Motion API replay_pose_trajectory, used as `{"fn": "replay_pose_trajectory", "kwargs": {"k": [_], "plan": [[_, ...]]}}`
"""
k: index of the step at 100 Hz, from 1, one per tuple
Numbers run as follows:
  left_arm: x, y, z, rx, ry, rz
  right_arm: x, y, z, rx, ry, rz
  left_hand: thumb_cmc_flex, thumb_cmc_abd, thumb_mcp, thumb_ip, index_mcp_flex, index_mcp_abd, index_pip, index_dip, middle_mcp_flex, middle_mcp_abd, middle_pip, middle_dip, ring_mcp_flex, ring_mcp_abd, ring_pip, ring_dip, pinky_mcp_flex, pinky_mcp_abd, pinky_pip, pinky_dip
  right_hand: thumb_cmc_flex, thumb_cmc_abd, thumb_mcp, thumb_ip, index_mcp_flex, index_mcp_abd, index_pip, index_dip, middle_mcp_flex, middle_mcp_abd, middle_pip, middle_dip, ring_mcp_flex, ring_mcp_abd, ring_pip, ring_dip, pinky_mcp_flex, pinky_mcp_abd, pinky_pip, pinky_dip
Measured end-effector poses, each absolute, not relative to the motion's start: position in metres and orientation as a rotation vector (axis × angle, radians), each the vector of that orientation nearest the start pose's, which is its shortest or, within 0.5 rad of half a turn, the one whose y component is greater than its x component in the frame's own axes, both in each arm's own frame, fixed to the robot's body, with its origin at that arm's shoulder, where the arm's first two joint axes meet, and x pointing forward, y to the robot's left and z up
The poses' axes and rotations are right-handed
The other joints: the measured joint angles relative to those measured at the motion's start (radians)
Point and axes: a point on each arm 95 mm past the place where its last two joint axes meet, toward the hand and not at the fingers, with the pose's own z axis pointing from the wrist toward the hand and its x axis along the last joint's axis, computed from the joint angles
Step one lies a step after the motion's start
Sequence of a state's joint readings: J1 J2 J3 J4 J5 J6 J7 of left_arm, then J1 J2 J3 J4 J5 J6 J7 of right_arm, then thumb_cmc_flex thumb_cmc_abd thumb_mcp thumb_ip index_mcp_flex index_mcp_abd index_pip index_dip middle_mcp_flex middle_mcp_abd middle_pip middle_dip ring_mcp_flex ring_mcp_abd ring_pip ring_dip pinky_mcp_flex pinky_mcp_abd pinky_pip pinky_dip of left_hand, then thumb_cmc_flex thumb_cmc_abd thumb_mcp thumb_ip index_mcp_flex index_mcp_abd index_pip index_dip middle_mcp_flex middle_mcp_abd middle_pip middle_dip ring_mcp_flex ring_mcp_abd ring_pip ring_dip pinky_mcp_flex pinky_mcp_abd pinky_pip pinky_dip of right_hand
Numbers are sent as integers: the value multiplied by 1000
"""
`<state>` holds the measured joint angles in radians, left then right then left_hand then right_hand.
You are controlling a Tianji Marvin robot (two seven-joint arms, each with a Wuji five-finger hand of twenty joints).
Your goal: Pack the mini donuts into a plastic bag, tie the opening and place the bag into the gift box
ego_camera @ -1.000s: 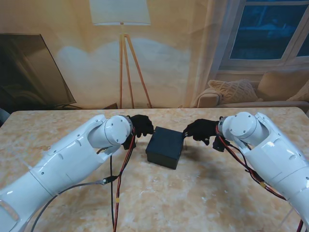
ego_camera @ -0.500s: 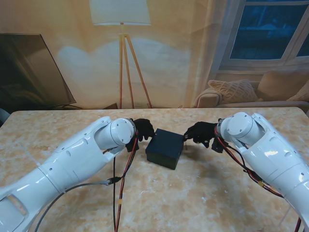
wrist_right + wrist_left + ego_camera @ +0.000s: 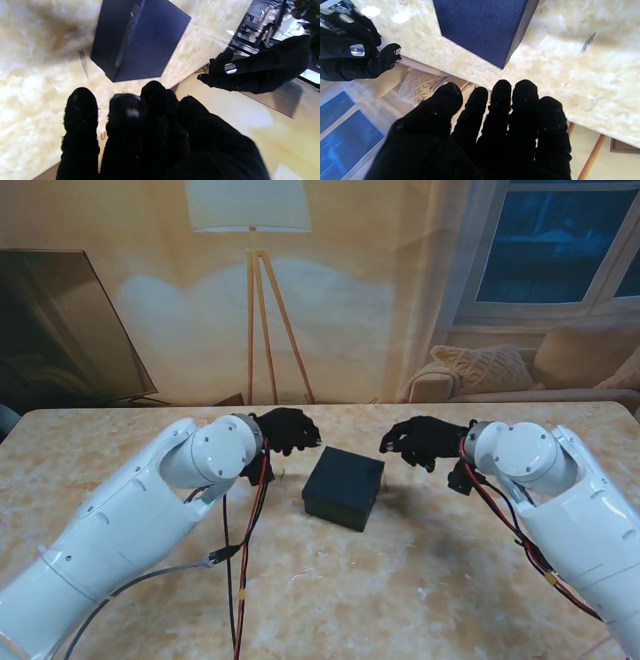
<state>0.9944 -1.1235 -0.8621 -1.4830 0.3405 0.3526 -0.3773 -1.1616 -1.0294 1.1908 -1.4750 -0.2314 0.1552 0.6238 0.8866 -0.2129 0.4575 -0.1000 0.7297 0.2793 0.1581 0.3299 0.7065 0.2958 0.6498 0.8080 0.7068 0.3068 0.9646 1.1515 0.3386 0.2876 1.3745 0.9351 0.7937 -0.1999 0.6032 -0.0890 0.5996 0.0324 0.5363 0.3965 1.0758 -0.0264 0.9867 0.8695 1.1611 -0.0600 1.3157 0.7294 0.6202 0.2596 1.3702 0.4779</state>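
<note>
Stand view: the dark gift box [image 3: 343,486] sits closed at mid-frame on the marbled beige table [image 3: 420,580], turned at an angle so one corner points toward the lower edge of the frame. Left hand [image 3: 285,430], black-gloved, is raised just up and left of the box, clear of it; a gap of tabletop shows between glove and lid. Right hand [image 3: 423,442] hangs just up and right of the box, likewise not touching. Left wrist view: the left hand [image 3: 495,125] has four fingers straight and held side by side, thumb slightly off to one side, nothing between them; the box [image 3: 482,27] fills the upper centre of that frame, and the right hand [image 3: 350,55] shows in the upper left. Right wrist view: the fingers of the right hand [image 3: 140,130] are extended, loosely together, holding nothing that can be made out, though the picture is soft there; the box [image 3: 140,40] lies upper centre with a seam line visible along one side, and the left hand [image 3: 262,72] is at mid-right. Red and black cables [image 3: 250,520] trail along the left forearm. A floor lamp [image 3: 250,240] stands at upper centre of the stand view, and a sofa with a cushion [image 3: 480,370] sits at the right.
</note>
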Motion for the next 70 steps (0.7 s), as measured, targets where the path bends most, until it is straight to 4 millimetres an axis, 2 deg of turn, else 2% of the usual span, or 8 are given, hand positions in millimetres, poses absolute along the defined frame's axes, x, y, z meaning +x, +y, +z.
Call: {"fn": "replay_pose_trajectory", "kwargs": {"k": [7,15,27,33,34,47,54,70], "plan": [[494,-79,-222,-1746,1596,-1639,484,-23,-236,-2106,-1675,-1828,0,1,-9,0,-1,0,0,2,-12,0,-43,-36,-17,11,-53,-22,-19,6,-39,0,0,-2,3,0,-14,-16,35,-2,-39,31,-110,-63,-70,43,-152,-32,-49,15,-51,-8],[484,-65,-222,-1701,1573,-1710,476,-26,-238,-2068,-1642,-1936,0,1,-11,0,0,0,0,2,-12,1,-79,-92,-40,24,-130,-69,-38,18,-97,-24,0,-14,6,0,-22,-28,57,-11,-64,48,-248,-146,-121,77,-352,-80,-86,29,-106,-14],[469,-47,-236,-1644,1509,-1802,461,-30,-247,-2040,-1623,-1990,0,1,-11,0,8,0,1,4,-11,6,-138,-171,-61,37,-247,-158,-61,36,-185,-63,0,-34,10,-11,-22,-41,87,-24,-67,77,-385,-252,-151,104,-556,-142,-108,43,-156,-29],[462,-40,-247,-1632,1487,-1833,454,-29,-253,-2017,-1624,-2025,0,1,-11,0,9,0,10,13,-11,10,-160,-208,-68,45,-300,-198,-71,40,-220,-83,0,-34,12,-12,-22,-54,99,-25,-68,78,-441,-292,-172,110,-657,-175,-123,44,-181,-43],[461,-39,-249,-1630,1486,-1836,453,-29,-255,-2010,-1626,-2032,0,1,-11,0,10,0,11,13,-10,13,-162,-212,-69,46,-308,-208,-72,40,-229,-88,0,-34,12,-22,-22,-55,100,-25,-68,78,-454,-303,-177,110,-671,-179,-126,44,-186,-45],[446,-29,-271,-1571,1477,-1881,441,-29,-269,-1954,-1623,-2114,0,1,-11,0,14,0,14,14,-10,13,-202,-271,-73,46,-383,-276,-85,48,-294,-126,0,-59,24,-32,-21,-81,128,-25,-100,78,-537,-351,-222,112,-799,-227,-159,45,-234,-71],[440,-24,-280,-1550,1467,-1894,436,-29,-276,-1958,-1611,-2108,0,1,-3,0,14,-1,14,15,-10,13,-212,-291,-83,46,-397,-297,-86,48,-323,-141,0,-57,24,-36,-21,-89,136,-25,-100,78,-539,-354,-244,116,-852,-250,-179,45,-256,-81],[426,-16,-298,-1564,1430,-1911,432,-30,-288,-1951,-1592,-2116,0,1,-1,0,14,-1,15,15,-10,13,-223,-304,-75,46,-410,-312,-86,48,-324,-148,0,-60,34,-40,-21,-91,149,-25,-100,78,-562,-366,-244,122,-879,-266,-189,42,-267,-91]]}}
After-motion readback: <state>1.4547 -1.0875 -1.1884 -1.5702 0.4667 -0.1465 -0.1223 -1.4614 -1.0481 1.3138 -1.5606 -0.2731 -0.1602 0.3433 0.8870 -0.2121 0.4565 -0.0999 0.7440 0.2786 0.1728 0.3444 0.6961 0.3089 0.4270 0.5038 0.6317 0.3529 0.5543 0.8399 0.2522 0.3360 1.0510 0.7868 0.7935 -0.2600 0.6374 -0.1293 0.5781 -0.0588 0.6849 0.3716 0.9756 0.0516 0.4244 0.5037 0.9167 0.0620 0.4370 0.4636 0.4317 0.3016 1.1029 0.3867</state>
